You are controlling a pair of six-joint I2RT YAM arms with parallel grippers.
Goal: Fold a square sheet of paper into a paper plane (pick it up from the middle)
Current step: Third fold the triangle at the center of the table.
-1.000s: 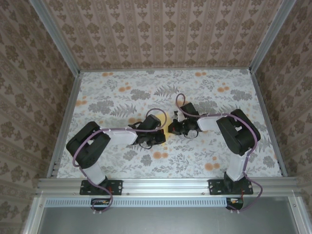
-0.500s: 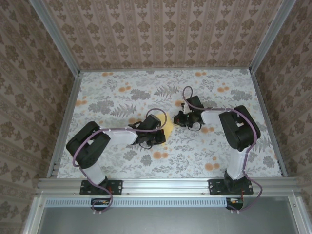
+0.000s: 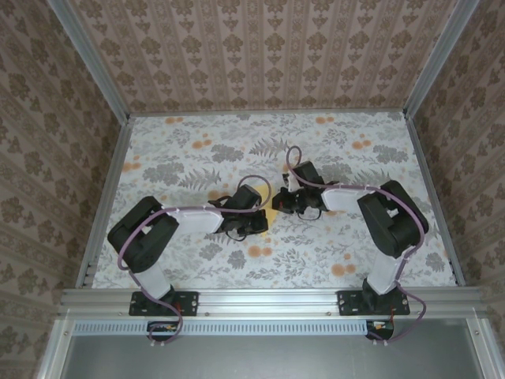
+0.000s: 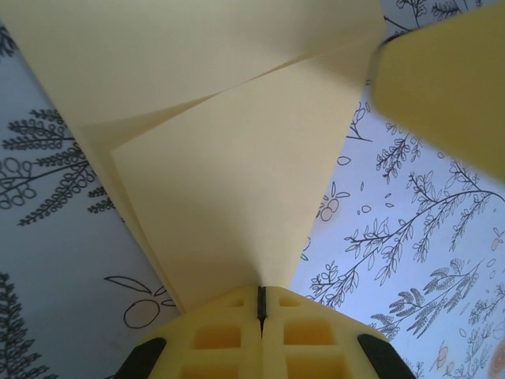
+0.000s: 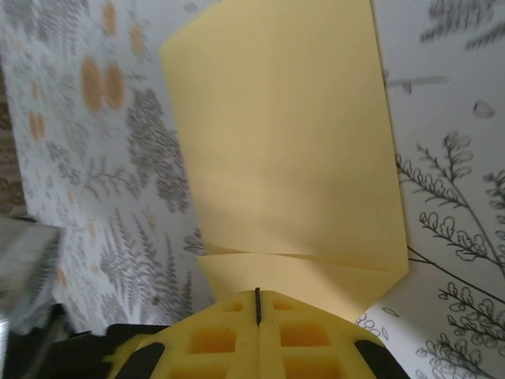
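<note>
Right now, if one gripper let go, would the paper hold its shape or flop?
Probably flop: the paper is thin, its layers splaying beyond the left gripper. Likely very light, so a nudge could shift it. The crease by the right gripper may stiffen it slightly.

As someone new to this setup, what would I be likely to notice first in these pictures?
The pale yellow paper, already creased into layered folds, stands out against the grey fern-printed table. Mid-table, the left tool is shut on its edge, and the right tool, also shut, meets it from the other side.
</note>
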